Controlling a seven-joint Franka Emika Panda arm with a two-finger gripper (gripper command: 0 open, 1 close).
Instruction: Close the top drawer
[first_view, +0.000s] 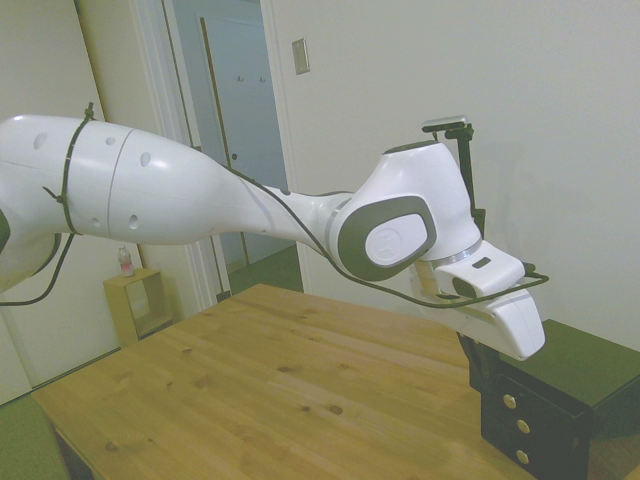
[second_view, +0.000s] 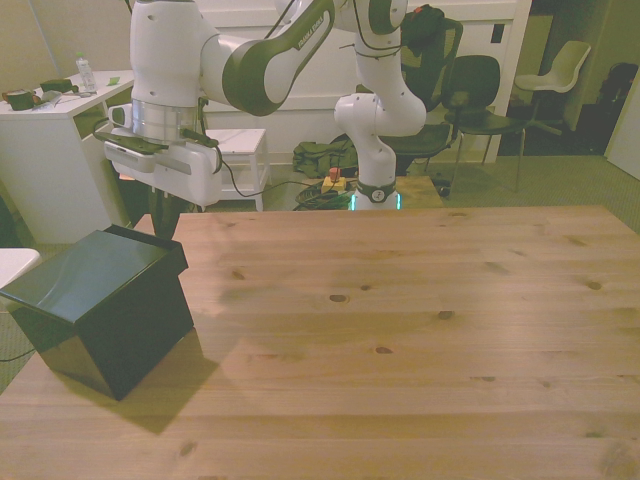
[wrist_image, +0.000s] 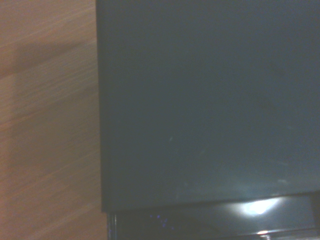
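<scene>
White robot arm, grey joints.
Smooth rounded white shells; dark grey oval cap with faint round logo at the wrist joint; small round screw recesses; thin black cable strapped along the shell; silver ring, white gripper housing below.

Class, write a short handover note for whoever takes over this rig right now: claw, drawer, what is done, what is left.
Claw: low at the front of the top drawer; shut; contact cannot be seen.
Top drawer: sticks out slightly past the two lower drawers of the black cabinet.
Done: claw in position.
Left: push the drawer flush.
</scene>
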